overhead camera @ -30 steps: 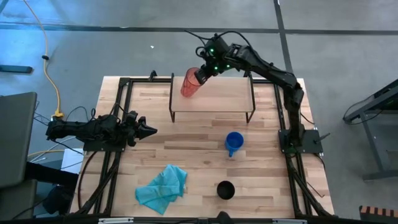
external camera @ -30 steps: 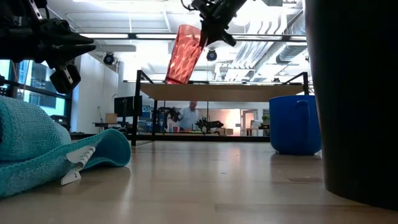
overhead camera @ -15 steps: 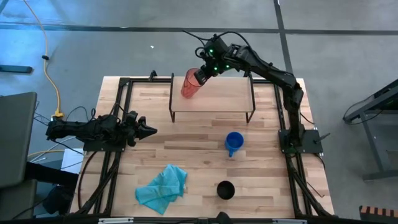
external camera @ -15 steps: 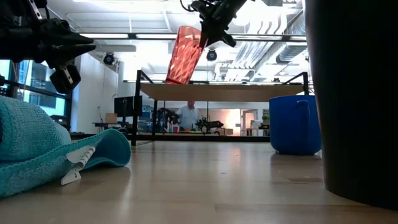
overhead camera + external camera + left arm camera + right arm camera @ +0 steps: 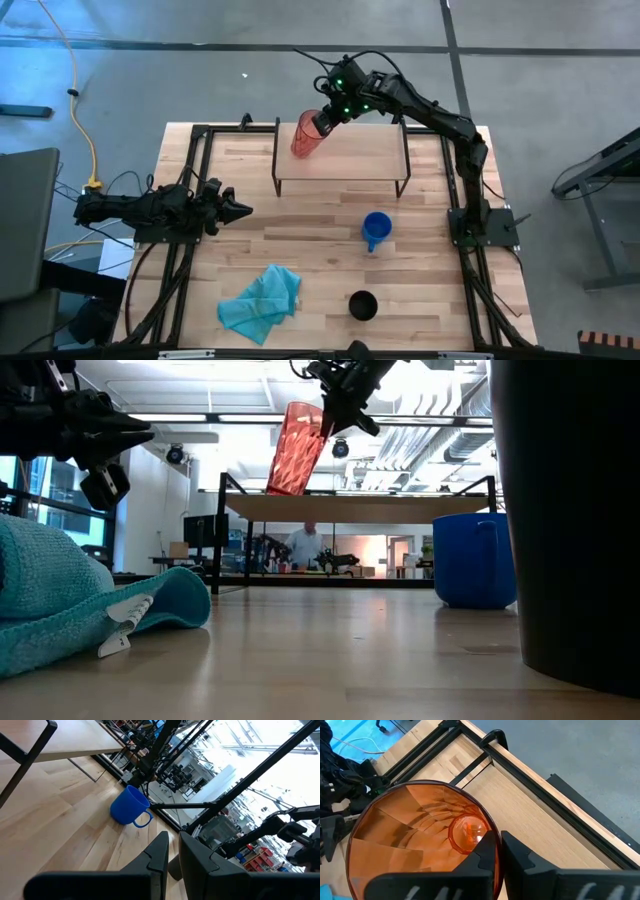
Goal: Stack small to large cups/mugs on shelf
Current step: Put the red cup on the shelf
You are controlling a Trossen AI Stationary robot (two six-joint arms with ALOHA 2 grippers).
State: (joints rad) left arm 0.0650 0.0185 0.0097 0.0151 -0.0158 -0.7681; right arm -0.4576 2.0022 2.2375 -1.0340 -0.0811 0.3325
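Observation:
The red-orange tumbler (image 5: 303, 136) hangs tilted over the left end of the shelf (image 5: 350, 155), held by my right gripper (image 5: 323, 119), which is shut on it. In the low view its base (image 5: 285, 488) hovers close over the shelf board (image 5: 400, 508). The blue mug (image 5: 376, 230) stands on the table in front of the shelf. Near the front edge stands the black cup (image 5: 362, 305). My left gripper (image 5: 243, 210) waits shut at the table's left side, pointing level toward the right. My right gripper pinches the tumbler's wall at its rim (image 5: 493, 833), one finger inside the mouth and one outside. The fingers (image 5: 485, 856) slant down from the far right. The tumbler hangs below them, tilted, mouth up toward the gripper and base toward the left, clear of the table.
A teal cloth (image 5: 262, 304) lies crumpled at the front left. The shelf's thin black legs (image 5: 277, 160) stand at its ends. Bare tabletop (image 5: 300, 225) lies between the shelf and the cloth. A person shows far off in the room behind (image 5: 305, 545).

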